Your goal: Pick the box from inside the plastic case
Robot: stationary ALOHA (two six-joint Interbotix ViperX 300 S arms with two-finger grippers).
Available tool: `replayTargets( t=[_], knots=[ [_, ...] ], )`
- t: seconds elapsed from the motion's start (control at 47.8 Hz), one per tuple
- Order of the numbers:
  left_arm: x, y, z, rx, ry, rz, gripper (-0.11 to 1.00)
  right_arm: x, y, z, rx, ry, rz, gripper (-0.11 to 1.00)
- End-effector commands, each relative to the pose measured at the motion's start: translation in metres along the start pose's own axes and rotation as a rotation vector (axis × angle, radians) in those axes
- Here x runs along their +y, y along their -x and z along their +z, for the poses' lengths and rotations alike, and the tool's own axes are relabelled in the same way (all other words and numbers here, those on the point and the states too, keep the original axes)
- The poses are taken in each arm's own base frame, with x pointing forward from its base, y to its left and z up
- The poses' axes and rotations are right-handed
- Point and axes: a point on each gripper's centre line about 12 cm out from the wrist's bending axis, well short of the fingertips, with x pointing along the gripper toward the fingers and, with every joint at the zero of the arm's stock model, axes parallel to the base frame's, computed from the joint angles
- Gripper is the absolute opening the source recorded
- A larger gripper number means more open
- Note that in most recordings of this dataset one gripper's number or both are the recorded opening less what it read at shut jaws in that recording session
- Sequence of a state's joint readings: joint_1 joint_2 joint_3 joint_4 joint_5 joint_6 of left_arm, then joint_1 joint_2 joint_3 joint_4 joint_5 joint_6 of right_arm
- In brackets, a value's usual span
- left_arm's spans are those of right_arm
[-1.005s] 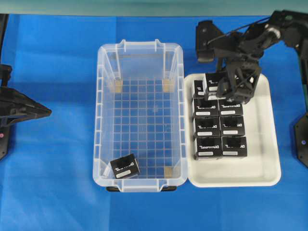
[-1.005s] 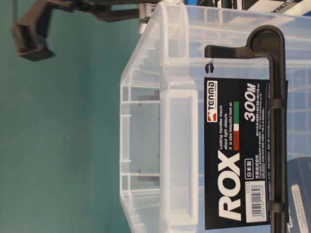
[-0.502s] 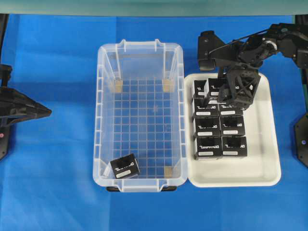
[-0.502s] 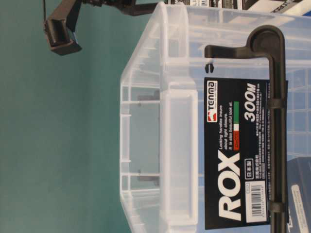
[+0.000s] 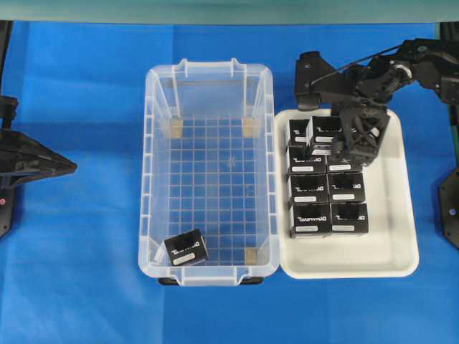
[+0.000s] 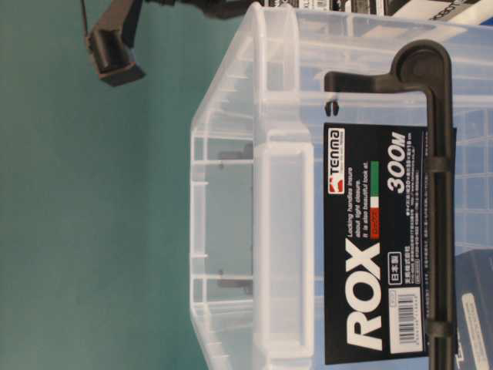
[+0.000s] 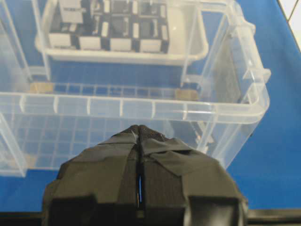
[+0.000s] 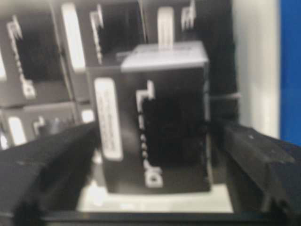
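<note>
The clear plastic case (image 5: 147, 179) stands mid-table. One black box (image 5: 185, 248) lies inside it at the near left corner, slightly turned. It shows dimly through the case wall in the table-level view (image 6: 474, 308). My right gripper (image 5: 351, 147) is over the far end of the white tray (image 5: 401, 215), well away from the case. In the right wrist view the right gripper (image 8: 155, 136) is opening around another black box (image 8: 160, 113), low over the tray. My left gripper (image 7: 138, 136) is shut and empty outside the case's long wall (image 7: 141, 106).
Several black boxes (image 5: 328, 203) stand in two columns in the white tray, right of the case. They also show beyond the case in the left wrist view (image 7: 110, 28). The left arm (image 5: 29, 165) rests at the table's left edge. The cloth is blue.
My right gripper has come down toward the tray's far end with its box and shifted slightly toward the near side. The box in the case and the left arm have not moved.
</note>
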State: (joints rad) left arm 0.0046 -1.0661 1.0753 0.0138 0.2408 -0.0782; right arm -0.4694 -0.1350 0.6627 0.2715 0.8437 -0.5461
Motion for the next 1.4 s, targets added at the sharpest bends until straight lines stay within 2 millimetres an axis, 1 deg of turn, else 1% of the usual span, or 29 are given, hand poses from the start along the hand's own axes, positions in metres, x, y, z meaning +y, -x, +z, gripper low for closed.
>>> replayTargets(
  t=[0.0,0.063,0.147,0.23,0.419,0.607,0.67,0.816,0.942,1.068,1.172,1.382],
  knots=[
    [-0.001,0.002,0.013,-0.032,-0.006,-0.003,-0.07,0.001,0.008,0.007,-0.048,0.010,-0.019,1.00],
    [-0.001,0.002,0.013,-0.032,-0.009,-0.001,-0.07,0.001,0.013,0.010,-0.068,0.012,-0.027,0.99],
    [-0.001,0.002,0.013,-0.034,-0.009,-0.002,-0.07,0.002,0.025,0.016,-0.107,0.015,-0.036,0.99],
    [-0.001,0.002,0.013,-0.034,-0.009,-0.002,-0.07,0.005,0.044,0.023,-0.161,0.012,-0.044,0.99],
    [0.000,0.002,0.009,-0.008,-0.011,0.001,-0.07,0.012,0.086,0.032,-0.285,-0.013,-0.075,0.99],
    [0.000,0.004,0.009,0.001,-0.010,0.001,-0.07,0.024,0.121,0.031,-0.423,-0.035,-0.104,0.99],
    [-0.001,0.005,0.011,-0.006,-0.012,0.001,-0.07,0.027,0.130,0.030,-0.479,-0.052,-0.115,0.99],
    [0.000,0.007,0.012,-0.014,-0.012,0.002,-0.07,0.038,0.151,0.023,-0.669,-0.070,-0.150,0.99],
    [0.000,0.007,0.012,-0.014,-0.009,0.002,-0.07,0.049,0.167,0.012,-0.834,-0.076,-0.178,0.99],
    [0.000,0.007,0.011,-0.012,-0.012,0.002,-0.07,0.058,0.181,0.003,-0.945,-0.090,-0.175,0.99],
    [0.000,0.007,0.011,-0.012,-0.012,0.002,-0.07,0.066,0.186,-0.006,-0.983,-0.099,-0.150,0.99],
    [0.000,0.007,0.011,-0.012,-0.010,0.002,-0.07,0.078,0.186,-0.018,-1.008,-0.101,-0.105,0.99]
  ],
)
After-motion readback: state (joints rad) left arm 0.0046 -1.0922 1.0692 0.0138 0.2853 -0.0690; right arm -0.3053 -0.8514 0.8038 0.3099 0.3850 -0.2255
